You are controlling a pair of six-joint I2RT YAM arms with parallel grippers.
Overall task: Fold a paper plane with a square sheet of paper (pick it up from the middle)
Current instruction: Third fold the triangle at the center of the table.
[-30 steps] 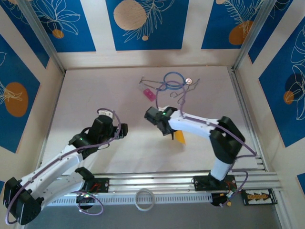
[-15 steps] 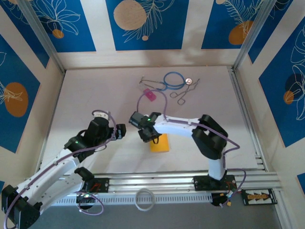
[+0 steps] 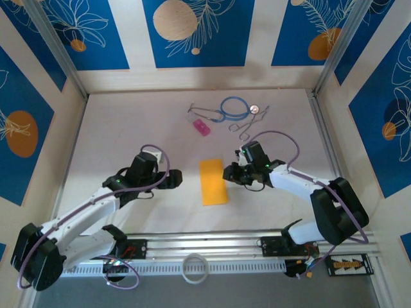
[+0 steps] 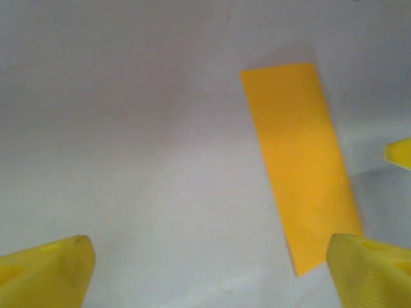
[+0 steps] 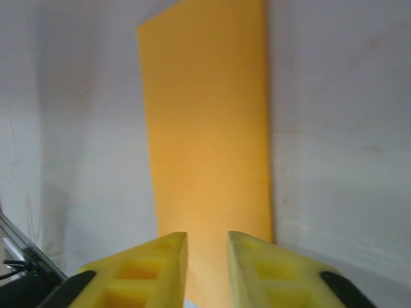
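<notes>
The sheet of paper [image 3: 213, 181] lies flat on the white table as a narrow orange-yellow rectangle, not a square; no paper plane shape is in view. My left gripper [image 3: 176, 178] is just left of it, open wide, and touches nothing. In the left wrist view the paper [image 4: 298, 160] reaches down to the right fingertip [image 4: 372, 269]. My right gripper [image 3: 228, 173] is at the paper's right edge. From the right wrist camera its jaws [image 5: 207, 250] stand open by a narrow gap over the paper [image 5: 205, 128], with nothing held between them.
A small pink block [image 3: 201, 127], a blue looped tube [image 3: 235, 106] and metal forceps [image 3: 247, 128] lie at the back of the table. A white ring [image 3: 194, 267] sits by the front rail. Walls close in left, right and behind.
The right gripper let the paper go and swung from its left side to its right. The paper now lies flat. The left gripper moved right, closer to the paper.
</notes>
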